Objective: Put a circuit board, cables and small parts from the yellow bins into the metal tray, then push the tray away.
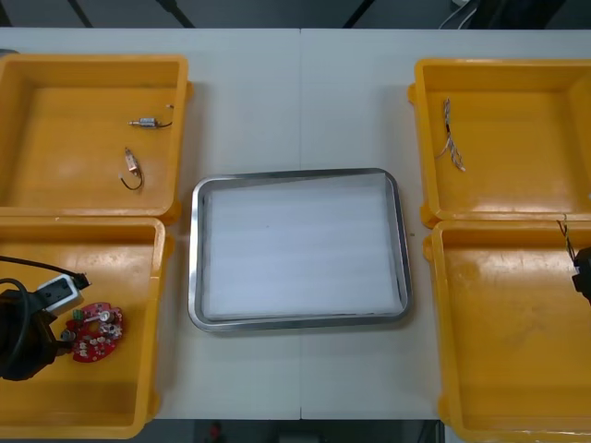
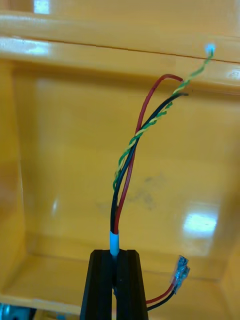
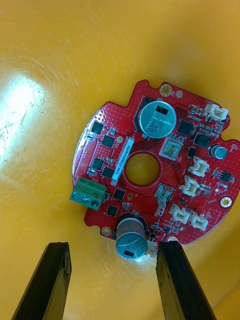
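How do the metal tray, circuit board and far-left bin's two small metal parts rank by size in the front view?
1. metal tray, clearly largest.
2. circuit board, by the open left gripper.
3. small metal parts: alike, so unranked.
The right gripper grips a cable at the near right bin.

Bright, even light falls from overhead. White glare patches sit on the floor of the left bin point(image 3: 20, 107) beside the board point(image 3: 110, 150) and inside the right bin point(image 2: 200, 222). The tray point(image 1: 196, 268) rim gleams; tabletop point(image 1: 305, 92) shadows are faint.
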Controlling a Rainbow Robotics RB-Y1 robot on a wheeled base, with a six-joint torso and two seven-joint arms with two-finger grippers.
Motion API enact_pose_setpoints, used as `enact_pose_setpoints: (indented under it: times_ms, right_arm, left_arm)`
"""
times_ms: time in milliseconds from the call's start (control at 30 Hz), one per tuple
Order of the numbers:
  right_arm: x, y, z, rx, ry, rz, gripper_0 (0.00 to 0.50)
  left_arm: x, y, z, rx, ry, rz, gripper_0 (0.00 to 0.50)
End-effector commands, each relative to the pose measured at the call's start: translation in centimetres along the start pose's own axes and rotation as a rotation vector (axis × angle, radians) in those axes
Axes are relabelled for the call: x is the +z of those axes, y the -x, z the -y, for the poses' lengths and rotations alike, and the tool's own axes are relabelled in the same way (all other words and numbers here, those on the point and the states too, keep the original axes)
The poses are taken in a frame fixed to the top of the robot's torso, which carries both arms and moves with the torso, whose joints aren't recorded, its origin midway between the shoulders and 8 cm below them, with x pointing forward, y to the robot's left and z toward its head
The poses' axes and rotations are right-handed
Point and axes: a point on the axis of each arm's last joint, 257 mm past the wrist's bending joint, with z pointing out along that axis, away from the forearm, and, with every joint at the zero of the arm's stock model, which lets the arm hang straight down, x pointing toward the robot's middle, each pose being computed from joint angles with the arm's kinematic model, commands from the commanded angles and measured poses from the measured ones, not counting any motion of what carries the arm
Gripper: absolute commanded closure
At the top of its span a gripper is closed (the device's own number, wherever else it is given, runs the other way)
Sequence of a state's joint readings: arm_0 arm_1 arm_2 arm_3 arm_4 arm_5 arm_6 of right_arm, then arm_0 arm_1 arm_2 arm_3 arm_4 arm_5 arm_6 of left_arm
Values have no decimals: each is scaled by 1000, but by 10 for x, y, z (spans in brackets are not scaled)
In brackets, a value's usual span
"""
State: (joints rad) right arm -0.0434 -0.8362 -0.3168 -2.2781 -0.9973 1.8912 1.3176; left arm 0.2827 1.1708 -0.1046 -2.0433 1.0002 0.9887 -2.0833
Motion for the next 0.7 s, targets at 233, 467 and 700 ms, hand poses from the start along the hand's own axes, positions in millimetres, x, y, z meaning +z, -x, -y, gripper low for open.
enact_pose_setpoints:
  times_ms: [233,467,700]
  right_arm:
    - [-41,23,-14,-213,2,21,500]
    - [-47,32,-36,-330,-8,24,500]
    - [-55,33,-58,-404,41,31,500]
  left_arm:
    - [8,-4,13,178,-15,-8,76]
    - [8,-5,8,186,-3,-14,165]
    - [7,0,2,195,10,-8,204]
